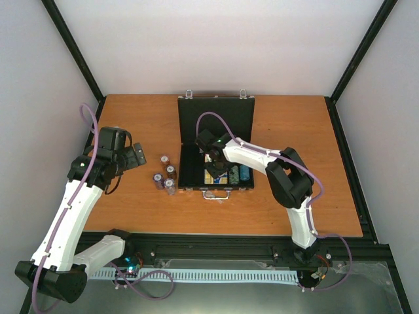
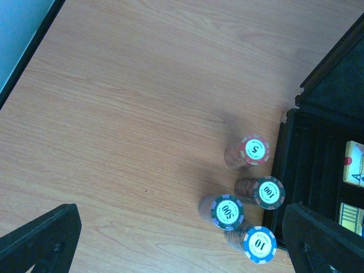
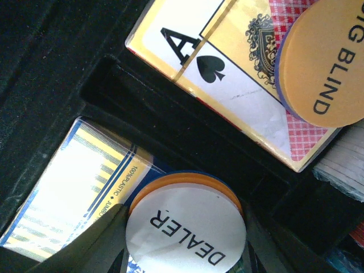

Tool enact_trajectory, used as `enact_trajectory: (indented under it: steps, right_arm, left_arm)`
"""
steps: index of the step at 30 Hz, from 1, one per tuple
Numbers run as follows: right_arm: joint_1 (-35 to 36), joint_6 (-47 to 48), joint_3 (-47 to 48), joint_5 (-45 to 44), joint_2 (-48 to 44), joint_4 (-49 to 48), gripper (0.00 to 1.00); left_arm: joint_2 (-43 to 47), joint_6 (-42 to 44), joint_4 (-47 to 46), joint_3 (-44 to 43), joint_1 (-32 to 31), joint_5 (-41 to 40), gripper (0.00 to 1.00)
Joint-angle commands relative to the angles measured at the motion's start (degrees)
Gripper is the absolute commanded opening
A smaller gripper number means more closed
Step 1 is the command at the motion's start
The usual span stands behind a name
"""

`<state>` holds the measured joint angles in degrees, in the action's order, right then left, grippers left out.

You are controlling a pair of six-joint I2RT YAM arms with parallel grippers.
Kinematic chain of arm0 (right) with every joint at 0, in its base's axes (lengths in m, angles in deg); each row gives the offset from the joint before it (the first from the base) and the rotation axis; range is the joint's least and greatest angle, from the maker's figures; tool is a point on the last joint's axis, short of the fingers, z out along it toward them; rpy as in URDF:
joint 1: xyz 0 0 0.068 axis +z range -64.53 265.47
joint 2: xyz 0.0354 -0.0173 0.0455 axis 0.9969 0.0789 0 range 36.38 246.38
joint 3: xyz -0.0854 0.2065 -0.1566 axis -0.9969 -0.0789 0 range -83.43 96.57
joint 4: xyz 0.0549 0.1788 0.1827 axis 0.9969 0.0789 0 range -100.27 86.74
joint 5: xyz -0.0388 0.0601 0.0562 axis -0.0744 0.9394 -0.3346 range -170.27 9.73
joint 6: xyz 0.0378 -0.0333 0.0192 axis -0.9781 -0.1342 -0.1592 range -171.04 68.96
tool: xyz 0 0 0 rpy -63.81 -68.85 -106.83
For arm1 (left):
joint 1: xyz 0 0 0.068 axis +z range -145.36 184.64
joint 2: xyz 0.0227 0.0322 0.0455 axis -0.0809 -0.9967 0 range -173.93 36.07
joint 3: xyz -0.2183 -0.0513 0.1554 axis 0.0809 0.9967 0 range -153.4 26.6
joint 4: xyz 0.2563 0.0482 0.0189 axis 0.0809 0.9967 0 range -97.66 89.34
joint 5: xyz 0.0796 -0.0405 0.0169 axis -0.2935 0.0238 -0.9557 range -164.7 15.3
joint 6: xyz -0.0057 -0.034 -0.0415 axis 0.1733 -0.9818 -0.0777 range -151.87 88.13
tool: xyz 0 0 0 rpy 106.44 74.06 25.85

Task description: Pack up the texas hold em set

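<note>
– Four chip stacks [image 2: 250, 199] stand on the worktop [image 2: 142, 114] at the case's [image 1: 216, 121] nine o'clock; left end effector [image 2: 182, 242] hovers by them, jaws apart.
– Right end effector [image 1: 214, 171] is clamped on the DEALER disc [image 3: 186, 227] inside the case, by the striped deck [image 3: 68, 187]; I'd seat it flat, release gently, then lift straight up.

I count 4 chip stacks on the table: the 5 stack [image 2: 254, 150], the 100 stack [image 2: 267, 192], the 500 stack [image 2: 227, 211] and the 10 stack [image 2: 260, 245]. There is 1 open black case [image 1: 216, 118]. Inside lie 2 card decks, the ace-of-spades deck [image 3: 227, 74] and the blue-striped deck [image 3: 68, 187]. 3 discs show: 1 white DEALER disc [image 3: 186, 230], 1 orange disc [image 3: 182, 181] under it, and 1 orange BIG BLIND disc [image 3: 324, 62].
</note>
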<state>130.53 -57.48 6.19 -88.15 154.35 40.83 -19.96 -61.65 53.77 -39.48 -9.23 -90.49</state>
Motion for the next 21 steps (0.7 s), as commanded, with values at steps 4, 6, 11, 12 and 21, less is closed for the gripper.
enact_trajectory:
  steps: [4,6,11,12,21]
  right_arm:
    - [-0.3,-0.3,-3.6,0.8,0.8,-1.6,0.29]
    - [-0.3,-0.6,-3.9,0.9,0.8,-1.4,0.29]
    - [-0.3,-1.9,-4.9,1.6,-0.9,-1.2,0.30]
    - [-0.3,-2.2,-5.1,1.7,-1.3,-1.1,0.30]
    - [-0.3,-3.0,-5.3,1.8,-2.9,-0.8,0.30]
  left_arm:
    - [-0.2,0.6,-0.6,0.3,0.2,-0.7,1.00]
    - [-0.3,0.7,-0.5,0.2,0.2,-0.7,1.00]
    - [-0.2,0.7,-0.4,0.2,0.2,-1.1,1.00]
    - [-0.3,0.7,-0.4,0.2,0.2,-1.0,1.00]
    - [-0.6,0.7,-1.0,0.1,0.2,-0.3,1.00]
